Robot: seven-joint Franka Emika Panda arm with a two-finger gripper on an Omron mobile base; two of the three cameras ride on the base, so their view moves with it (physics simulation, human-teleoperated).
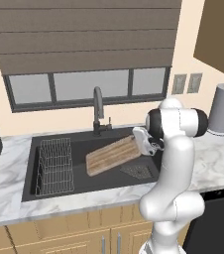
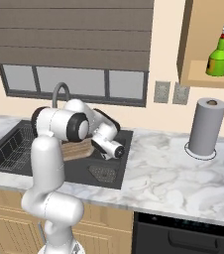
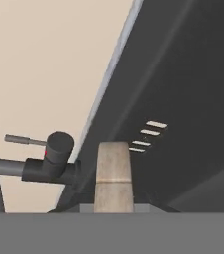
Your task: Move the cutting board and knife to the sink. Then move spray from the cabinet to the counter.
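**Board over the sink, ready to set down**

You have the gripper clamped narrow on the right end of the cutting board, which hangs tilted inside the sink, its left end lower. Lower it until it rests on the basin floor, keeping clear of the wire rack at 9 o'clock and the faucet at 12 o'clock, then let go. In the hand view the board's edge sits between the fingertips, which are hidden. I cannot make out the knife. The spray stands in the cabinet niche at 2 o'clock, above the paper towel roll on the counter.
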